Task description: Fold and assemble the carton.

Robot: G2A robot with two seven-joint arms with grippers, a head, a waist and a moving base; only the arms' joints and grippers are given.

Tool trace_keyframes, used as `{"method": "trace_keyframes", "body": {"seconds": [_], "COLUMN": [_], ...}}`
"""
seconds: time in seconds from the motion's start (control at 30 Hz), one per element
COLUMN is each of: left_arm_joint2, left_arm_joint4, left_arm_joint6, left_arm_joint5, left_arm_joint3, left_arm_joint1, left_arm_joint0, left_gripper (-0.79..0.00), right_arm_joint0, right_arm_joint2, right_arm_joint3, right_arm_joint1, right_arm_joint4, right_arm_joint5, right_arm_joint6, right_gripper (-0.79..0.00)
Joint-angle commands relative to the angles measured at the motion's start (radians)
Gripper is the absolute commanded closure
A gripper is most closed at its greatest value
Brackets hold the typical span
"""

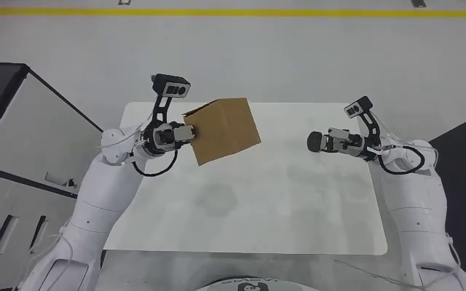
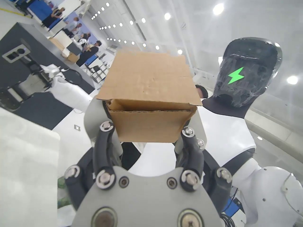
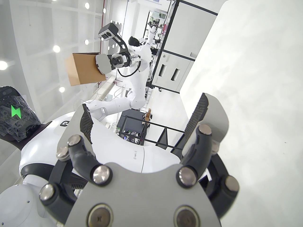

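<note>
Over the desk's eleven-o'clock part, carton (image 1: 222, 131): held up in the air clear of the desk (image 1: 291, 218), already squared into a box, tilted with one corner lowest, touching nothing but the left arm's fingers.
carton end nearest the left wrist (image 2: 149, 86): one flap lying across the top, an inner flap edge visible behind the lip; by judgement not yet tucked shut.
left gripper (image 1: 191, 133): at the carton's nine o'clock in the top view; fingers (image 2: 91, 116) closed on the carton, one pad on each of two opposite walls. Grip kept to the near end, probably to leave the far faces and flaps free for the other arm.
lift: likely for room to swing flaps without dragging them on the desk.
right gripper (image 1: 314, 141): at the desk's two o'clock, at the carton's three o'clock and well apart from it; fingers (image 3: 198, 114) spread wide with nothing between them, pointed toward the carton, seemingly ready to press or fold a flap.
step in hand: by judgement, presenting the box for closing of the remaining flaps; far side of the carton hidden, so flap state there impossible to tell.
risk: thin cardboard walls under a pinch, apt to buckle or slip if pushed hard from three o'clock; a push in line with the left grip probably safer.
</note>
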Motion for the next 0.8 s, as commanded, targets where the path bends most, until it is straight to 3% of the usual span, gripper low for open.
{"method": "trace_keyframes", "body": {"seconds": [0.0,0.23,0.53,0.77], "left_arm_joint2": [0.009,0.041,0.008,0.001], "left_arm_joint4": [0.007,-0.008,-0.038,-0.04], "left_arm_joint6": [0.014,0.046,0.03,0.026], "left_arm_joint5": [-0.011,-0.044,-0.028,-0.024], "left_arm_joint3": [0.005,0.008,-0.037,-0.031], "left_arm_joint1": [-0.007,-0.042,-0.086,-0.089], "left_arm_joint0": [-0.01,-0.018,-0.008,-0.004], "left_gripper": [0.0,0.0,0.0,0.0], "right_arm_joint0": [0.0,0.0,0.0,0.0], "right_arm_joint2": [0.0,0.0,0.0,0.0], "right_arm_joint3": [0.0,0.0,0.0,0.0], "right_arm_joint1": [0.0,0.0,0.0,0.0], "right_arm_joint4": [0.0,0.0,0.0,0.0], "right_arm_joint5": [0.0,0.0,0.0,0.0], "right_arm_joint6": [0.0,0.0,0.0,0.0], "right_gripper": [-0.785,-0.785,-0.785,-0.785]}}
